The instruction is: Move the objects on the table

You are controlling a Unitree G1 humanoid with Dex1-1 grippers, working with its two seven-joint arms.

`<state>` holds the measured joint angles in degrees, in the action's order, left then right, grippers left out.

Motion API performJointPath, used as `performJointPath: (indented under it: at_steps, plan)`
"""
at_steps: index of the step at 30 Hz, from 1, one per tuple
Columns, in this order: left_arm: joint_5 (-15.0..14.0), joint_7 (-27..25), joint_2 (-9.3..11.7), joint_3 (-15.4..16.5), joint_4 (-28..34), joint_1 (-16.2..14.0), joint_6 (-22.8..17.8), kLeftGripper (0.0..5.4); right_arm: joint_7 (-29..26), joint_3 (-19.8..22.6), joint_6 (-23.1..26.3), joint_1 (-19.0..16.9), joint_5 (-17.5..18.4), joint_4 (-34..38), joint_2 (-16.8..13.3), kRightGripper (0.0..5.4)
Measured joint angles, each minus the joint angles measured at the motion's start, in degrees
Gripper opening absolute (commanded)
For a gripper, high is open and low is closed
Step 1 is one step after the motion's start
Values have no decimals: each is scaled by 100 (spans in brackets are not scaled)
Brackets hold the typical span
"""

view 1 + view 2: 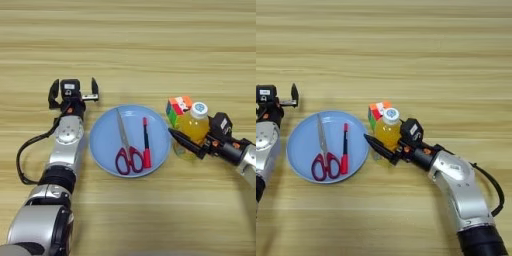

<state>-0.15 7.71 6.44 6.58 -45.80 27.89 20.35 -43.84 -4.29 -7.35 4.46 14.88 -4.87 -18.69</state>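
Note:
An orange-drink bottle (194,125) with a white cap stands upright just right of the light-blue plate (106,136). My right gripper (180,128) reaches in from the right and is shut on it. One black finger (184,140) lies along the bottle's near side; the other is hidden behind it. The multicoloured puzzle cube (178,108) sits right behind the bottle, touching or nearly touching it. Red-handled scissors (127,150) and a slim red pen (146,143) lie side by side on the plate. My left gripper (73,94) rests open and empty, left of the plate's far edge.
My left forearm (65,145) lies along the plate's left side, with a black cable (22,150) looping out to its left. The wooden table (130,45) stretches bare behind the things.

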Motion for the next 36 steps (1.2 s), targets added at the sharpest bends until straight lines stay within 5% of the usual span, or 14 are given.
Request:
performJointPath:
  at_steps: [14, 20, 27, 36]
  plan:
    - [0, 1, 0, 1, -1, 0, 0, 540, 1106, 896, -117, 564, -147, -663, 5, 350]
    - [0, 1, 0, 1, -3, 0, 0, 540, 1826, 1205, -83, 945, -227, -1508, 109, 350]
    - [-2, 1, 0, 0, -2, -1, 0, 540, 2224, 1174, -762, 1292, -657, -2310, 141, 350]
    - [-2, 0, 0, 1, -2, -1, 0, 540, 2216, 1161, -918, 1339, -641, -2451, 148, 485]
